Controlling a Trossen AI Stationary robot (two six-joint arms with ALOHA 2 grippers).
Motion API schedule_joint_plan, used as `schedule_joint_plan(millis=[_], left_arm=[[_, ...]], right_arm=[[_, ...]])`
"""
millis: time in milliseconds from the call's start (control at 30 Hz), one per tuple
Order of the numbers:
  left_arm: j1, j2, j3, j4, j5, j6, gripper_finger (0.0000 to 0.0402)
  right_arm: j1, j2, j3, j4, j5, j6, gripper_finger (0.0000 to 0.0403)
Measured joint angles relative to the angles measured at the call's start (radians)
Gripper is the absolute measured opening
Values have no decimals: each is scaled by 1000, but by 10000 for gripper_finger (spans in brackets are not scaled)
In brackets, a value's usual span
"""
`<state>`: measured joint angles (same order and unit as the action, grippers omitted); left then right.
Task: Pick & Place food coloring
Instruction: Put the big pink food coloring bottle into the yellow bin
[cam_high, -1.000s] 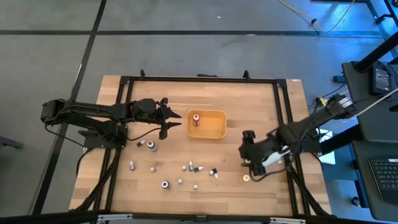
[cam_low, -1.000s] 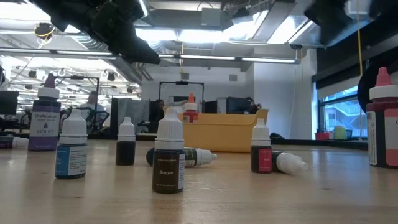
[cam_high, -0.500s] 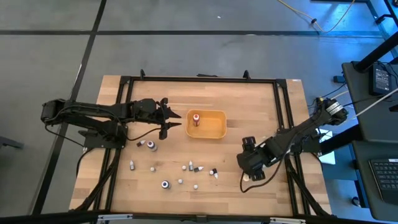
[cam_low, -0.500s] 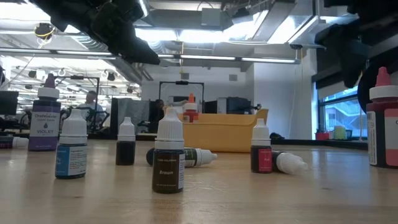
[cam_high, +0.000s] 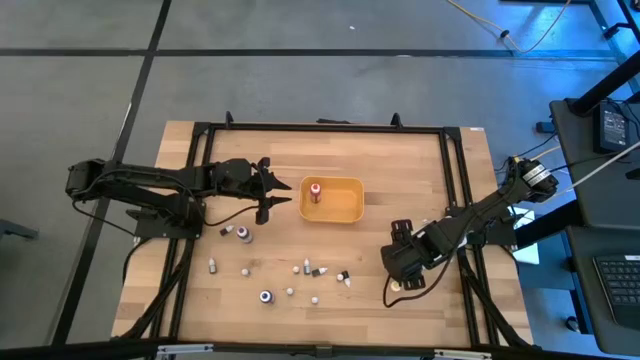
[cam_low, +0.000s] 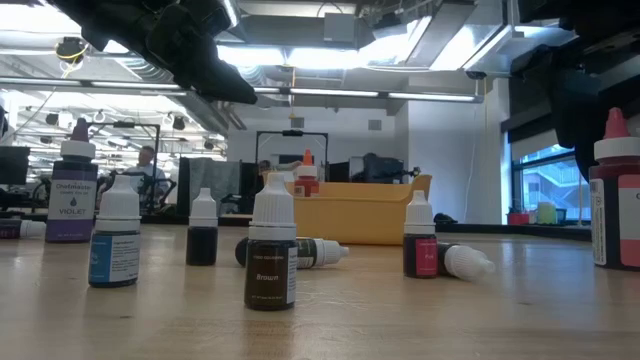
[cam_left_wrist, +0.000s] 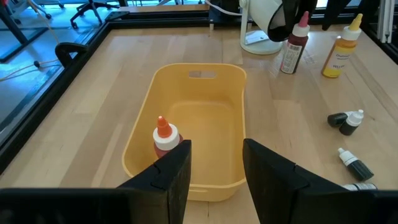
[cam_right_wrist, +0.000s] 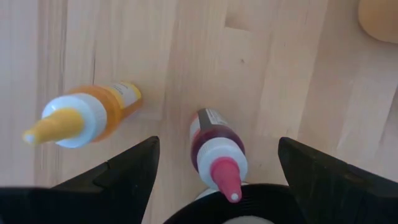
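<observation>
Small food coloring bottles stand and lie scattered on the near half of the table (cam_high: 290, 292). One with an orange cap (cam_left_wrist: 164, 135) stands in the orange tray (cam_left_wrist: 205, 74). My right gripper (cam_right_wrist: 219, 144) is open and points down. Its fingers stand wide on either side of an upright red bottle with a pink cap (cam_right_wrist: 217, 155) without touching it. An orange bottle with a yellow cap (cam_right_wrist: 81, 118) stands beside them. My left gripper (cam_left_wrist: 214, 174) is open and hovers just left of the tray (cam_high: 333, 200).
In the low view, violet (cam_low: 72, 190), blue (cam_low: 115, 240), brown (cam_low: 272, 255) and red (cam_low: 420, 245) bottles stand in a loose row, with two lying ones (cam_low: 300, 252) between them. A black frame (cam_high: 455, 180) borders the table. Bare wood lies between the tray and my right gripper (cam_high: 398, 262).
My right gripper has moved toward the table's near edge and down, coming over the red and orange bottles, with most of the motion in the first half second. The bottles have stayed where they were.
</observation>
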<state>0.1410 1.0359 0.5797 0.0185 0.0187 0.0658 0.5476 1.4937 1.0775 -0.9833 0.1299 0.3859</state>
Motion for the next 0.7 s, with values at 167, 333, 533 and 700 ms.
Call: schedule_joint_plan(millis=[167, 333, 533, 700], left_arm=[[0, 0, 0, 0, 0, 0, 141], [0, 0, 0, 0, 0, 0, 141], [0, 0, 0, 0, 0, 0, 141], [0, 0, 0, 0, 0, 0, 141]], right_arm=[[0, 0, 0, 34, 7, 1, 327], [0, 0, 0, 43, 8, 6, 327], [0, 0, 0, 78, 10, 1, 327], [0, 0, 0, 87, 14, -7, 327]])
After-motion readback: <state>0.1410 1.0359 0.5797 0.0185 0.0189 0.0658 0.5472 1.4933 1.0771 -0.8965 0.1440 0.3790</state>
